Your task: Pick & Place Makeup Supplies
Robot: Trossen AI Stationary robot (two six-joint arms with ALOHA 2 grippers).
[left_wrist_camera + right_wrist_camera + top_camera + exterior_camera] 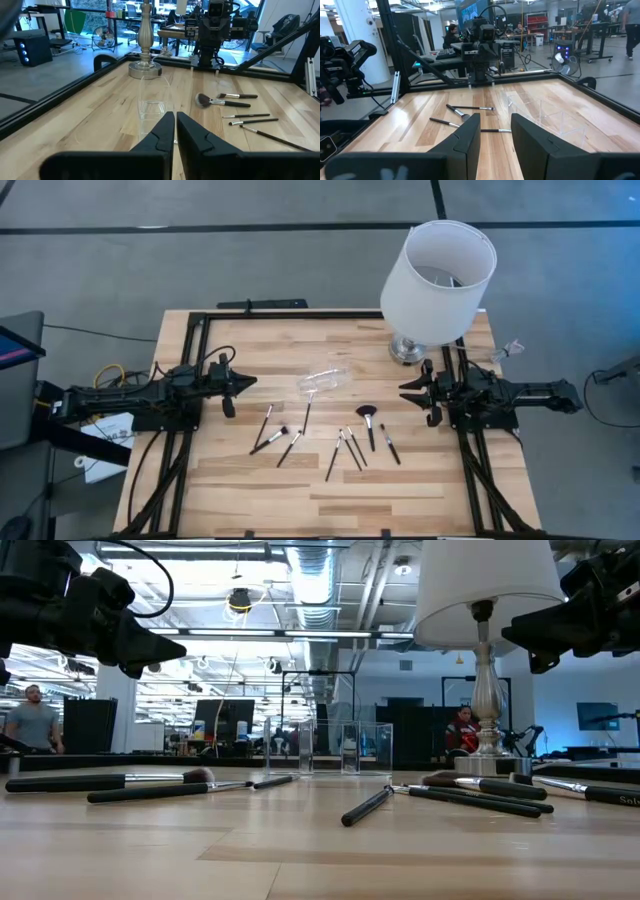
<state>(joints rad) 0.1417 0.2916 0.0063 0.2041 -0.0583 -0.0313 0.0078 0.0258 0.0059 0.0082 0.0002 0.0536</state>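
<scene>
Both arms are waiting at the desk [330, 490] edges, left gripper [243, 385] fingers closed on nothing, right gripper [408, 392] fingers partly apart and empty, leaving the makeup brushes [345, 448] lying loose mid-desk beside the clear organizer [323, 381], apparently unpicked.

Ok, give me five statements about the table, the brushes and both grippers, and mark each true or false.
1. The left gripper is shut and holds nothing. True.
2. The right gripper grips a brush. False: its fingers stand apart, empty.
3. The makeup brushes all lie on the table. True.
4. The lamp lies tipped over. False: it stands upright at the far right corner.
5. The clear organizer holds brushes. False: it is empty.
</scene>
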